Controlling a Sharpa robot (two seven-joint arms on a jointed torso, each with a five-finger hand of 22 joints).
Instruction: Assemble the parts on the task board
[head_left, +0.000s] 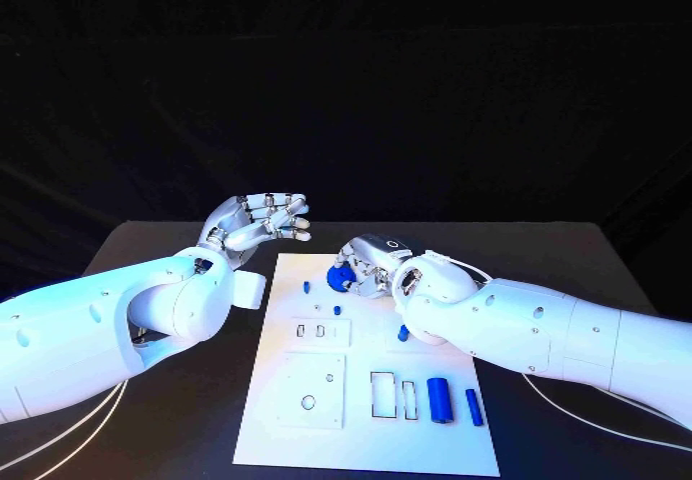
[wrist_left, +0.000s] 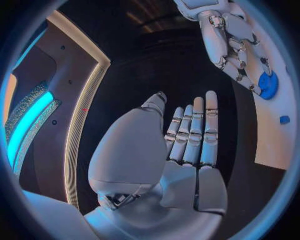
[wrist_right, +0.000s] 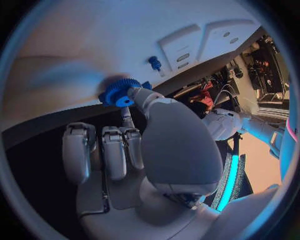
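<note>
We see the right hand (head_left: 372, 270) over the far end of the white board (head_left: 289, 440), pinching a blue gear (wrist_right: 120, 92) between thumb and a finger, close to the board's surface. The left hand (head_left: 260, 222) hangs off the board's far left corner, fingers apart, holding nothing. Two blue cylinders (head_left: 440, 399) lie loose near the board's near right end, beside an unfilled slot (head_left: 387, 394). A small blue peg (head_left: 338, 310) stands mid-board. We judge it early: most still unplaced.
</note>
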